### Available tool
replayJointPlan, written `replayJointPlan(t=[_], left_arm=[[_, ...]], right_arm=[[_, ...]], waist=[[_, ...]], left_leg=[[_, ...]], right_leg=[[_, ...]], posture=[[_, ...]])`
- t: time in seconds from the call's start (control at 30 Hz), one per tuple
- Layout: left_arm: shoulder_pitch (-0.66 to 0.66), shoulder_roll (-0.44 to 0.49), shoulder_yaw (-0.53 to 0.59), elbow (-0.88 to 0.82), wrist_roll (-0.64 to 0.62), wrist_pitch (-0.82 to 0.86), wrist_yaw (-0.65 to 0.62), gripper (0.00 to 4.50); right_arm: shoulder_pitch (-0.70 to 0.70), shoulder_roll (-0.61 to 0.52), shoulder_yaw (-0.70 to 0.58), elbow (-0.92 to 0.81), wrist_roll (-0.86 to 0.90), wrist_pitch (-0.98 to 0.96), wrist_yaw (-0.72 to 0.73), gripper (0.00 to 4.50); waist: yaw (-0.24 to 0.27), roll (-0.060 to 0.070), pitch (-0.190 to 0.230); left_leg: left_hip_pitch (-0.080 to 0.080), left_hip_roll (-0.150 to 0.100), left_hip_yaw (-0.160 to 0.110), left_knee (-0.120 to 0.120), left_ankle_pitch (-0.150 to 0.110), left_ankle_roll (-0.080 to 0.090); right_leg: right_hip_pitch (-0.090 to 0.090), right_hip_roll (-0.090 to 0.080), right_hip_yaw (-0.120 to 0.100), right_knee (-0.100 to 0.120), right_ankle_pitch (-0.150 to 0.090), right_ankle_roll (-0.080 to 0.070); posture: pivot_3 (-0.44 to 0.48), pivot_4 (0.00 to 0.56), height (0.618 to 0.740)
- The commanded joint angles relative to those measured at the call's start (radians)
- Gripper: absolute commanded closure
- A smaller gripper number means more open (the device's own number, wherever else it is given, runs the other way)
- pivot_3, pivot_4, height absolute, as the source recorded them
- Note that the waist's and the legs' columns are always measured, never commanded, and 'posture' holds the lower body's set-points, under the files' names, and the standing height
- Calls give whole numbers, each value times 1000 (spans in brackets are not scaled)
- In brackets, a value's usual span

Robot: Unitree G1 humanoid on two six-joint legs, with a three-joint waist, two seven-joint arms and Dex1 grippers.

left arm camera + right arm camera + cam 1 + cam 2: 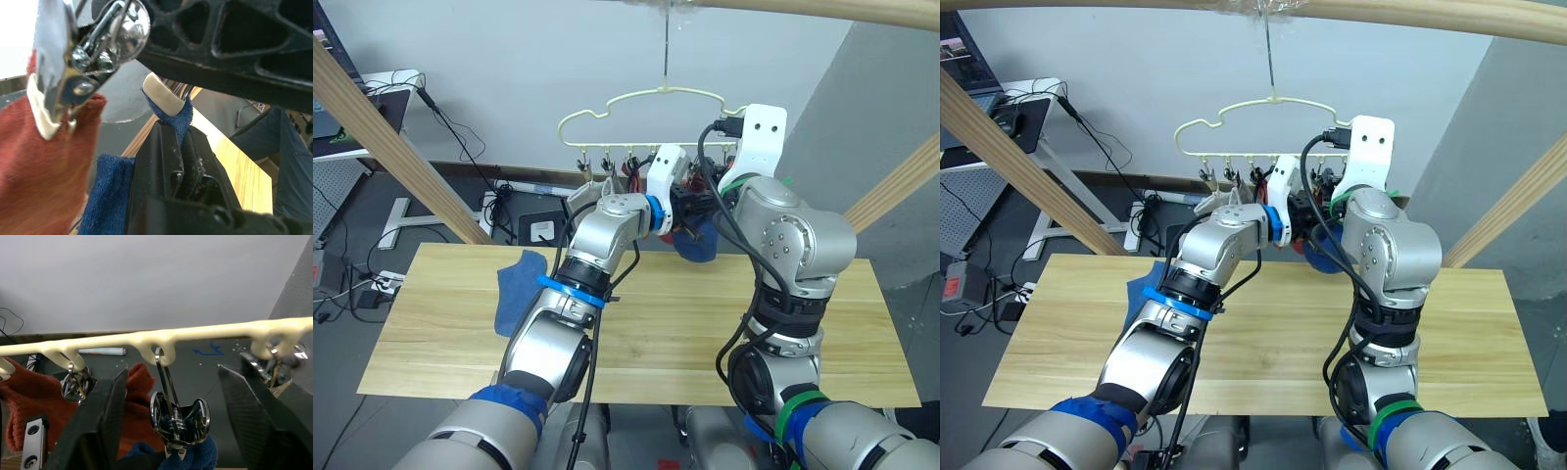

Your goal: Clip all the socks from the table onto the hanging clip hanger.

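My left gripper (171, 147) pinches a soft blue sock (178, 115), mostly hidden behind my arms. My right gripper (181, 396) spreads wide around a shiny metal clip (179, 418) under the pale-yellow clip hanger (161, 338).

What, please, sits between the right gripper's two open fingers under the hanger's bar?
In the right wrist view, one metal clip hangs from the clip hanger between the right gripper fingers, its tip biting a blue sock.

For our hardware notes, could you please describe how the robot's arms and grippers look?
Both arms are silver-grey metal with black joints, blue bands and black cables; the right arm also has a green band. The left gripper and right gripper have black fingers on white wrist mounts.
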Motion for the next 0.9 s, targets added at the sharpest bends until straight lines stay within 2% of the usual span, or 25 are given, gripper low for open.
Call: replayJointPlan(t=[0.03, 0.4, 0.9], left_arm=[[-10, 5, 5, -52, -17, 31, -16, 3687], [87, 75, -20, -251, -54, 178, -65, 299], [236, 219, 16, -563, -151, 334, -66, 299]], right_arm=[[-6, 5, -1, -54, -3, 4, -3, 1640], [35, -28, 12, -129, 12, 109, 48, 1640], [155, -159, 36, -348, 69, 285, 213, 1640]], waist=[[0, 0, 0], [-1, 0, 0], [-4, 0, 0]], left_leg=[[0, 0, 0, 0, 0, 0], [0, 0, 0, 0, 0, 0], [0, 0, -1, 0, 0, 0]], right_leg=[[0, 0, 0, 0, 0, 0], [0, 0, 0, 0, 0, 0], [0, 0, 0, 1, 0, 0]], posture=[[-78, 280, 740], [-78, 285, 740], [-116, 274, 740]])
